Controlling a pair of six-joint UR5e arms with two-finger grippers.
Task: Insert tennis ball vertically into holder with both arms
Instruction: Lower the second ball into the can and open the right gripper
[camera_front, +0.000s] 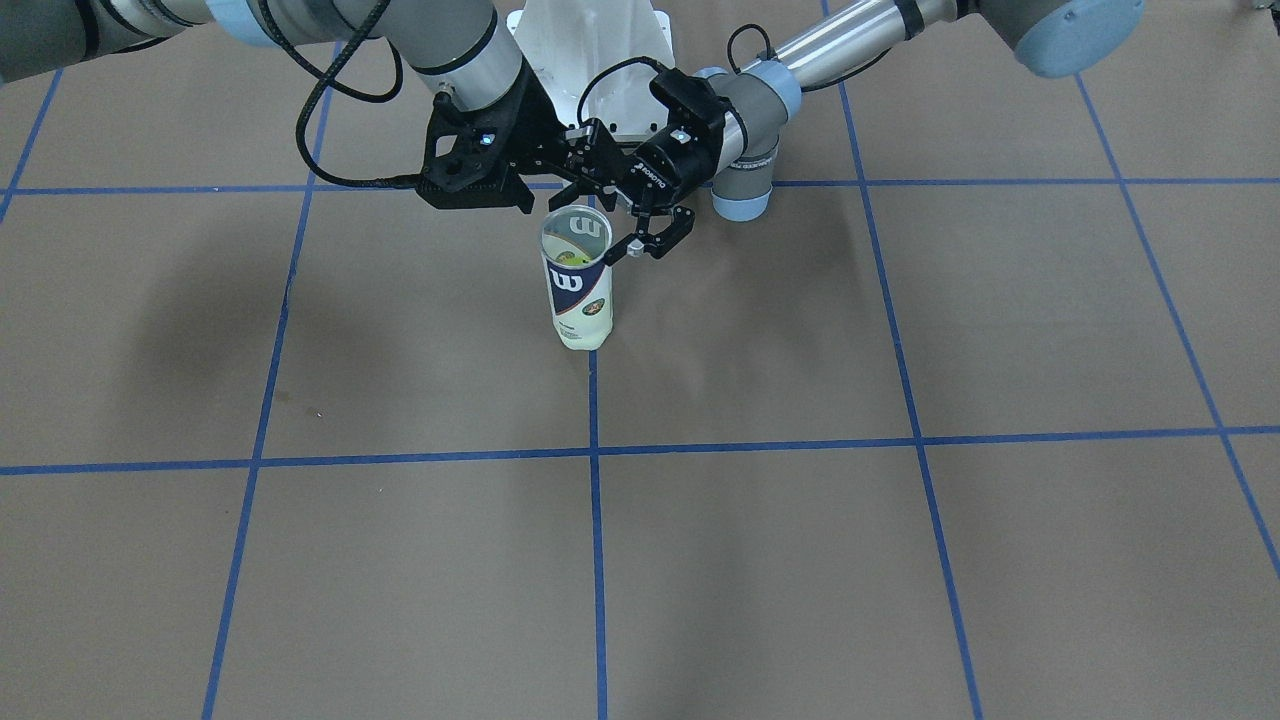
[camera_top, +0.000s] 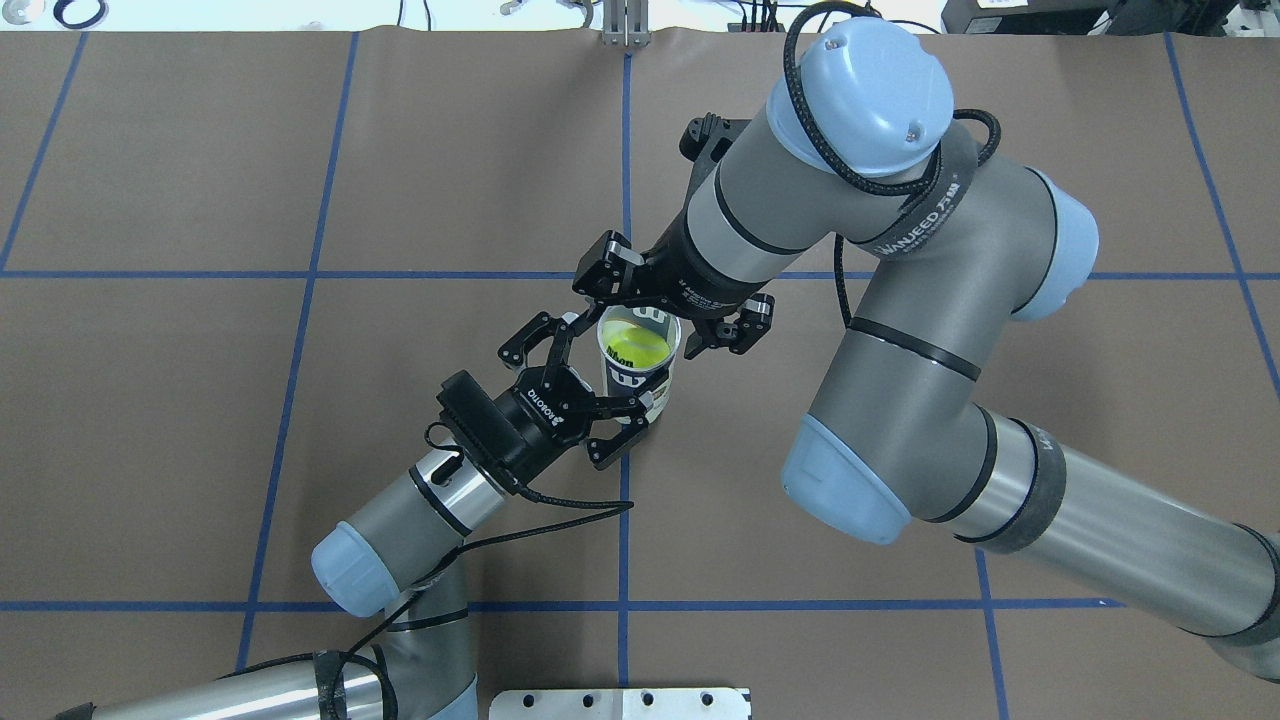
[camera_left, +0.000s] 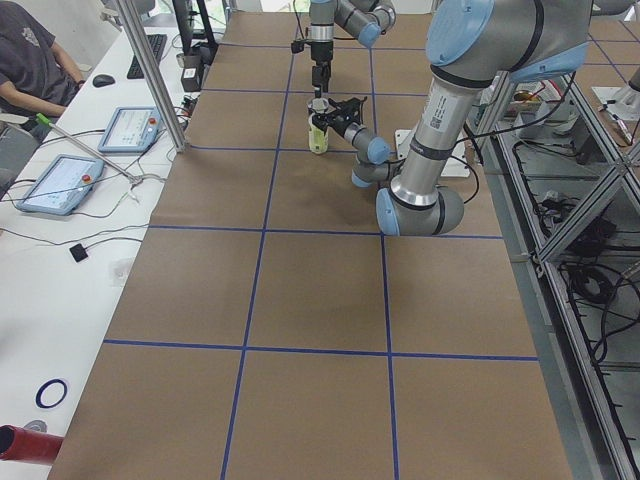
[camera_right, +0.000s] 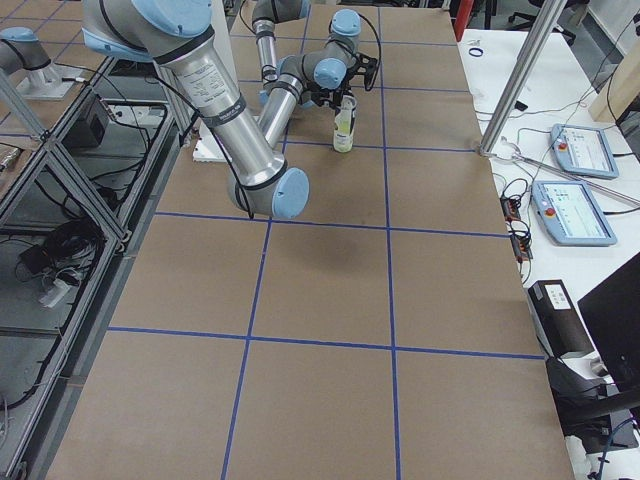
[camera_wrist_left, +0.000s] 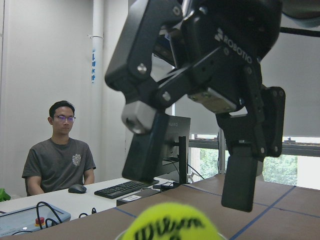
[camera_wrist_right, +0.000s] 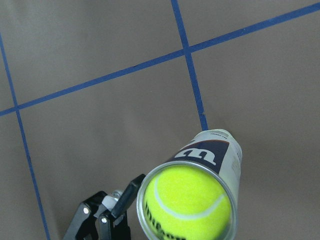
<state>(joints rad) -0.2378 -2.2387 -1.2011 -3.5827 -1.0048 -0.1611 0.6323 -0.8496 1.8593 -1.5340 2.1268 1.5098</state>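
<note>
Tennis ball in upright holder (apparently near its rim), left gripper and right gripper spread.

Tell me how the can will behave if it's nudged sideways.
The can stands tall on a narrow base, so it probably tips rather than slides. Its clear plastic wall likely flexes under a hard squeeze. The ball at its mouth probably adds weight up high.

Right arm arches in from above, wrist turned straight down, right gripper hanging with its jaws spread wide. Left arm reaches in low and level, left gripper aimed sideways just below the other, jaws spread too
</note>
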